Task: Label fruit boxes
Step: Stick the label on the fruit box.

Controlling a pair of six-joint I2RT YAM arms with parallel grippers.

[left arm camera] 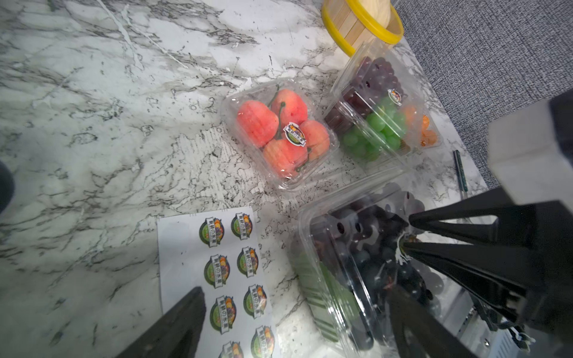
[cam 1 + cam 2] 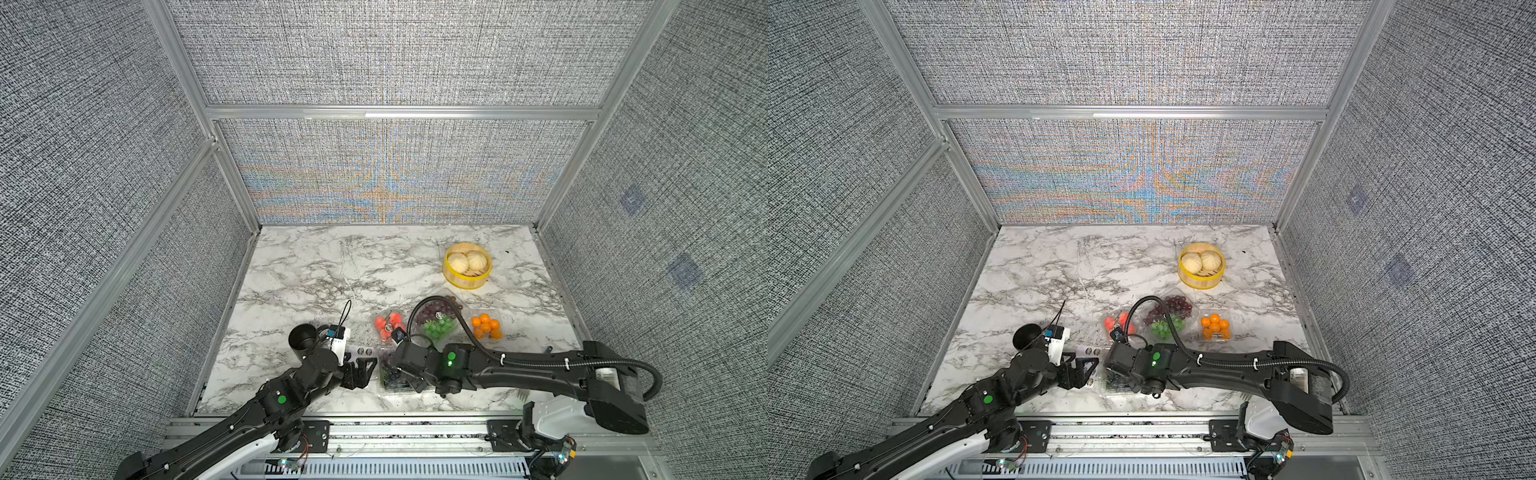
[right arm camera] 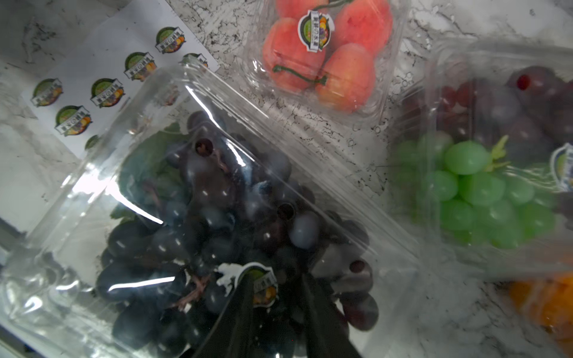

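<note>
Four clear fruit boxes sit near the table front. The red-fruit box (image 2: 388, 324) and the purple-and-green grape box (image 2: 436, 320) each carry a round sticker on the lid. The orange-fruit box (image 2: 486, 326) stands to their right. The larger dark grape box (image 3: 201, 217) lies under my right gripper (image 3: 276, 279), whose jaws stand slightly apart, open. A round sticker (image 3: 263, 283) lies on that lid against one fingertip. My left gripper (image 1: 294, 291) is wide open and empty, hovering between the white sticker sheet (image 1: 186, 248) and the dark grape box (image 1: 356, 263).
A yellow steamer basket (image 2: 466, 266) with pale buns stands at the back right. A thin dark stick (image 1: 460, 173) lies by the table's right edge. Grey fabric walls enclose the marble table (image 2: 311, 270) on three sides.
</note>
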